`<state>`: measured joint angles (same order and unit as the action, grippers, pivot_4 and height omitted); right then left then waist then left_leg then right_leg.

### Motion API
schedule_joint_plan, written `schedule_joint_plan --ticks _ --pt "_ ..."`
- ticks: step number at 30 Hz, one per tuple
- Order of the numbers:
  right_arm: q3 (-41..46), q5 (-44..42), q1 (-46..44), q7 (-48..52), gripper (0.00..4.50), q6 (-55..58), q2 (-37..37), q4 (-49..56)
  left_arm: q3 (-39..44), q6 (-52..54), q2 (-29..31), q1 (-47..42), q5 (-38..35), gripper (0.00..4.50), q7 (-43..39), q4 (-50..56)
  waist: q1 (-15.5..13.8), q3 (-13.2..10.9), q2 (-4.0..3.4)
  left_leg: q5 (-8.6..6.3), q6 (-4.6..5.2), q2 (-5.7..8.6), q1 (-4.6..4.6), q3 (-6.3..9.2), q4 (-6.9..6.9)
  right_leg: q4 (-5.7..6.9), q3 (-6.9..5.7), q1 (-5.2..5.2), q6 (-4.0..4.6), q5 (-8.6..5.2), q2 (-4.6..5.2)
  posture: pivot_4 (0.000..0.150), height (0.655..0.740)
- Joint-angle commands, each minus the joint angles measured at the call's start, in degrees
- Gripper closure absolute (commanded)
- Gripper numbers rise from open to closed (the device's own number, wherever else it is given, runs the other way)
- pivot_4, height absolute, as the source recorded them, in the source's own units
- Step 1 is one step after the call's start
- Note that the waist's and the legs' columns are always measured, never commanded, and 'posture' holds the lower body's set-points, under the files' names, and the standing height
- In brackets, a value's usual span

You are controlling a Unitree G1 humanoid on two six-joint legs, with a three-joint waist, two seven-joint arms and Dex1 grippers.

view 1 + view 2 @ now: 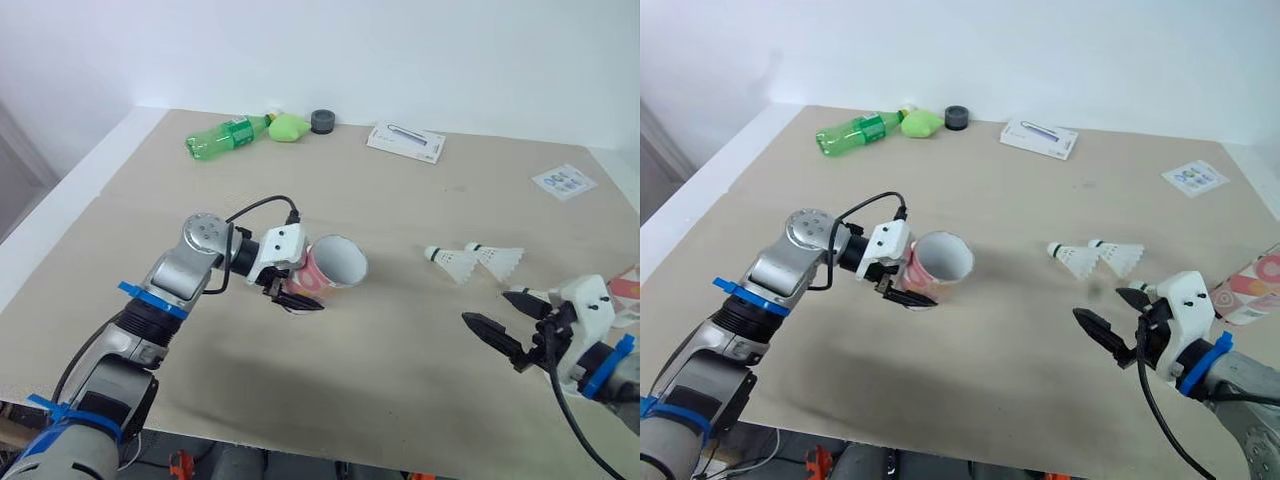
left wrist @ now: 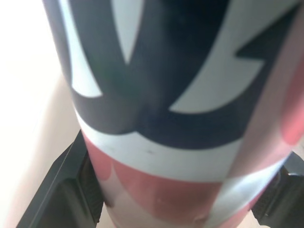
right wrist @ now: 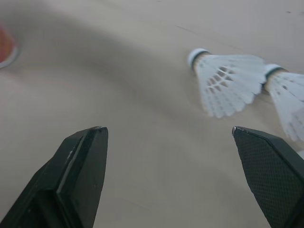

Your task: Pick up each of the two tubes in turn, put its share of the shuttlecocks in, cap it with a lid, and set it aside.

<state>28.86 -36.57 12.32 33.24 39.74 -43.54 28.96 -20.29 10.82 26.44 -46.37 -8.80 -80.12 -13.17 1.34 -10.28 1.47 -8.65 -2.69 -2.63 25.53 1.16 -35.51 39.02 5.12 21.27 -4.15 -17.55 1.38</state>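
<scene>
My left gripper [image 1: 303, 288] is shut on a pink, white and dark patterned tube [image 1: 335, 265], held just above the table with its open mouth turned toward the right. The left wrist view shows this tube [image 2: 180, 118] close up between the black fingers [image 2: 66, 190]. Two white shuttlecocks [image 1: 450, 262] [image 1: 497, 258] lie side by side on the table right of the tube. My right gripper [image 1: 492, 308] hovers open just in front of them with nothing between its fingers. Its wrist view shows both shuttlecocks [image 3: 223, 83] [image 3: 287, 97] beyond the open gripper [image 3: 167, 129]. A pink patterned object [image 1: 1255, 290], perhaps the second tube, lies at the right edge.
Along the far side of the table [image 1: 400, 380] lie a green bottle [image 1: 225, 135], a light green object [image 1: 288, 127], a dark round cap [image 1: 322, 121], a white packet [image 1: 405, 142] and a printed card [image 1: 563, 181].
</scene>
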Motion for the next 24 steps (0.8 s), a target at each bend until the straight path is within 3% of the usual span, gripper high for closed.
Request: schedule_joint_plan --ticks 1,16,18,20,22,24 --pt "-3.49 2.92 -4.96 -0.64 0.00 -2.09 0.19 -4.61 -1.23 -0.80 -0.80 -0.83 0.72 1.16 -0.85 -1.16 0.00 0.00 0.00 0.01 0.01 0.00 0.00 0.00 -0.01 0.00 0.00 0.00 0.00 0.01 -0.01 0.150 0.7203" --pt "-14.96 10.92 -24.04 2.78 0.00 -10.41 4.91 -27.04 -0.19 3.14 -0.78 -3.92 0.48 1.16 -2.03 -2.04 0.03 0.00 -0.11 0.05 0.07 -0.03 0.02 0.03 0.03 0.03 -0.04 0.04 0.04 0.05 -0.07 0.150 0.7203" --pt "-15.46 11.39 -25.93 2.86 0.52 -11.40 5.81 -29.14 -0.13 3.69 -0.74 -3.96 0.33 1.18 -2.04 -1.65 0.03 0.00 -0.12 0.05 0.07 -0.02 0.02 0.03 0.04 0.03 -0.04 0.04 0.09 0.08 -0.07 0.150 0.7203" --pt "-15.66 11.26 -27.03 3.60 1.23 -12.05 6.49 -30.25 0.00 4.27 -0.72 -3.99 0.19 1.18 -1.93 -1.45 0.00 0.00 -0.12 0.05 0.07 -0.02 0.03 0.03 0.05 0.03 -0.04 0.04 0.12 0.09 -0.07 0.150 0.7203" --pt "-16.07 11.34 -27.26 4.47 2.28 -12.61 6.82 -30.56 0.07 4.50 -0.70 -4.06 0.17 1.18 -1.86 -1.43 0.02 -0.01 -0.13 0.05 0.07 -0.02 0.03 0.02 0.04 0.04 -0.02 0.05 0.21 0.15 -0.06 0.150 0.7203" --pt "-16.12 11.19 -27.23 5.12 2.83 -13.01 7.23 -30.68 0.14 4.63 -0.69 -4.11 0.20 1.18 -1.74 -1.34 0.03 -0.01 -0.13 0.05 0.07 -0.02 0.03 0.03 0.04 0.04 -0.04 0.05 0.21 0.15 -0.07 0.150 0.7203"
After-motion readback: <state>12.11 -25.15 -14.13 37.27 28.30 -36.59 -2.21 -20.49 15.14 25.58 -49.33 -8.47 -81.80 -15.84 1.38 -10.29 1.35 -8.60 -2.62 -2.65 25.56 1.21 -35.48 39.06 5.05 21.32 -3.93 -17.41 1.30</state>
